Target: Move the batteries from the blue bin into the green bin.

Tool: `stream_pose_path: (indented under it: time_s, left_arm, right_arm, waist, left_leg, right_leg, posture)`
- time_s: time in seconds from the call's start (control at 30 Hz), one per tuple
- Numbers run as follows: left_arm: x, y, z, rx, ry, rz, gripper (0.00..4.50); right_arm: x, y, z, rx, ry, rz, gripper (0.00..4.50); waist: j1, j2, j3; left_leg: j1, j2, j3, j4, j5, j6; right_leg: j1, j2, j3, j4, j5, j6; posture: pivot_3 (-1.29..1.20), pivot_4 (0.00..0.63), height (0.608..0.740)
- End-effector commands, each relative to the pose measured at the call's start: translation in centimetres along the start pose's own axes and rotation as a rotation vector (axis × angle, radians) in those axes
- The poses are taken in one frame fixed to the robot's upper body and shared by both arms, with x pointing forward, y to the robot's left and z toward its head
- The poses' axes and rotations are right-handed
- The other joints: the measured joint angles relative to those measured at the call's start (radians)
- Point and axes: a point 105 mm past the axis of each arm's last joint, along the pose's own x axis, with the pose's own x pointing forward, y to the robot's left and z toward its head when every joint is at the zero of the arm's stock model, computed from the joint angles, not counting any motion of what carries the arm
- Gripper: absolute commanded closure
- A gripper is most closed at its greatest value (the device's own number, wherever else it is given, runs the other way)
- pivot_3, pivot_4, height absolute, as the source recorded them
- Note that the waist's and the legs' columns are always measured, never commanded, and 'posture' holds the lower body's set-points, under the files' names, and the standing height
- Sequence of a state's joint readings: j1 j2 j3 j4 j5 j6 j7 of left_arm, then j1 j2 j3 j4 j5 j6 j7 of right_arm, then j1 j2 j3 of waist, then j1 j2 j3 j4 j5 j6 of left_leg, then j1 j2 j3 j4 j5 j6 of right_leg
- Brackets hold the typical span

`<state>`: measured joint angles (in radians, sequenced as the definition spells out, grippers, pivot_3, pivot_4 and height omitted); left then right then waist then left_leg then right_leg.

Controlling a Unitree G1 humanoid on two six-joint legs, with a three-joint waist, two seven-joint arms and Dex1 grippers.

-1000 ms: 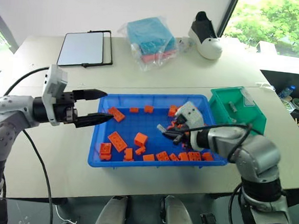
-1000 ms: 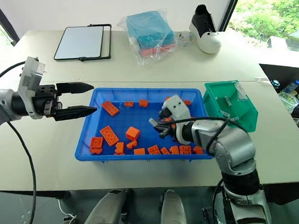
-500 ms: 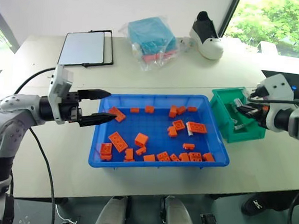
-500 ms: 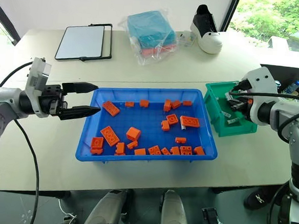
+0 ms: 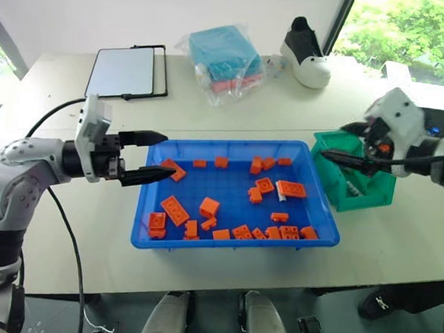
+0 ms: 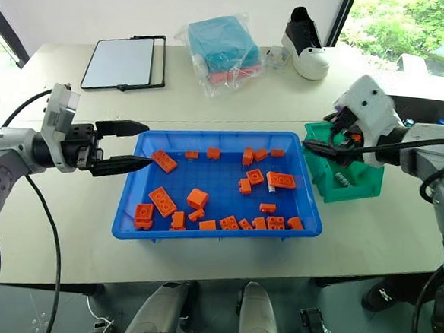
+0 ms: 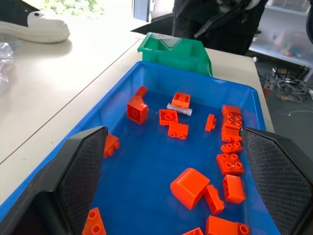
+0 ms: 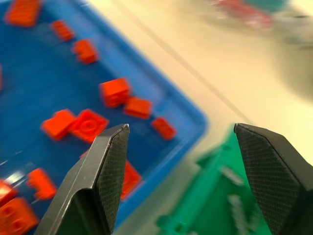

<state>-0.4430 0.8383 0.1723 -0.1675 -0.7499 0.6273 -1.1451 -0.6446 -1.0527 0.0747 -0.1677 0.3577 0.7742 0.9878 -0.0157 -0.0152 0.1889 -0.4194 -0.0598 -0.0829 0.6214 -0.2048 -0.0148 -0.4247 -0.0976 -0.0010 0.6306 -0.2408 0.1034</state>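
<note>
Above the green bin (image 6: pixel 342 175), the right gripper (image 6: pixel 325 137) hangs with its 2 black fingers spread wide and nothing between them, tips reaching over the bin's rim on the side facing the blue bin (image 6: pixel 217 233). Silver batteries (image 6: pixel 343 178) lie inside the green bin, below and just behind those tips. The green bin sits just beside the blue bin's right end wall. 1 more battery (image 7: pixel 179 109) rests among the orange bricks (image 6: pixel 281 180) in the blue bin's right half, well apart from that claw. At the blue bin's left rim the left gripper (image 6: pixel 133 145) points level across the wall, fingers parted and empty, above open tray floor. Bare table (image 6: pixel 211 105) lies beyond the blue bin's far rim.
</note>
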Motion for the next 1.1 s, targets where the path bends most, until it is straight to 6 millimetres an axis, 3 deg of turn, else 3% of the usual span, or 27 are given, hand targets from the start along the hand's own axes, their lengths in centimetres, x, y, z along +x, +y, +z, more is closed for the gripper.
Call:
stream_pose_path:
  time_s: [0.03,0.17,0.3,0.67,0.77,0.93,1.1]
  left_arm:
    - [0.0,-0.1,1.0,0.042,-0.007,-0.007,0.00]
    - [0.0,-0.8,1.0,0.042,-0.002,-0.024,0.00]
    - [-0.2,-1.3,0.9,0.040,0.007,-0.031,0.00]
    - [-0.5,-1.7,0.9,0.036,0.010,-0.010,0.00]
    - [-0.5,-1.7,1.0,0.039,0.007,-0.008,0.00]
    - [-0.5,-1.5,1.1,0.040,0.004,-0.005,0.00]
    - [-0.3,-1.4,1.0,0.039,0.000,-0.007,0.00]
  right_arm:
    - [1.8,0.3,-1.4,-0.135,0.051,0.121,0.04]
    - [3.2,0.8,-3.8,-0.307,0.115,0.267,0.04]
    - [4.6,0.4,-5.5,-0.355,0.154,0.328,0.04]
    - [7.9,0.9,-6.6,-0.335,0.144,0.375,0.04]
    - [8.0,1.3,-5.8,-0.328,0.112,0.394,0.82]
    - [7.1,2.6,-1.8,-0.297,-0.019,0.425,3.28]
    - [6.7,4.2,1.8,-0.272,-0.105,0.427,3.28]
  waist:
    - [0.000,0.000,0.000]
    - [0.000,0.001,0.000]
    - [-0.002,0.000,0.000]
    - [0.002,-0.002,-0.001]
    - [0.002,-0.002,-0.001]
    - [-0.001,-0.001,0.000]
    - [-0.001,0.001,0.001]
  left_leg:
    - [0.000,0.000,0.000,0.000,0.000,0.000]
    - [-0.001,0.000,0.000,0.000,0.000,0.000]
    - [0.000,0.000,0.000,0.000,0.000,0.000]
    - [0.001,-0.001,-0.001,0.004,0.000,0.000]
    - [0.006,-0.001,-0.002,0.004,0.000,0.000]
    - [0.011,0.000,-0.002,0.001,-0.001,0.000]
    - [0.010,0.000,-0.001,-0.001,-0.001,0.000]
  right_leg:
    - [0.000,0.000,0.000,0.000,0.000,0.000]
    - [-0.001,0.000,0.000,0.000,0.001,0.001]
    - [-0.001,0.000,0.000,0.000,0.001,0.002]
    - [0.004,0.000,0.000,0.000,0.002,0.001]
    - [0.009,0.000,0.000,0.000,0.002,0.000]
    - [0.012,0.000,0.000,0.000,0.001,-0.001]
    - [0.009,0.001,0.001,0.001,0.002,0.001]
  posture:
    - [0.00,0.150,0.731]
    - [0.00,0.150,0.731]
    - [0.00,0.150,0.731]
    - [0.00,0.150,0.731]
    - [0.00,0.150,0.731]
    - [0.00,0.150,0.731]
    - [0.00,0.150,0.731]
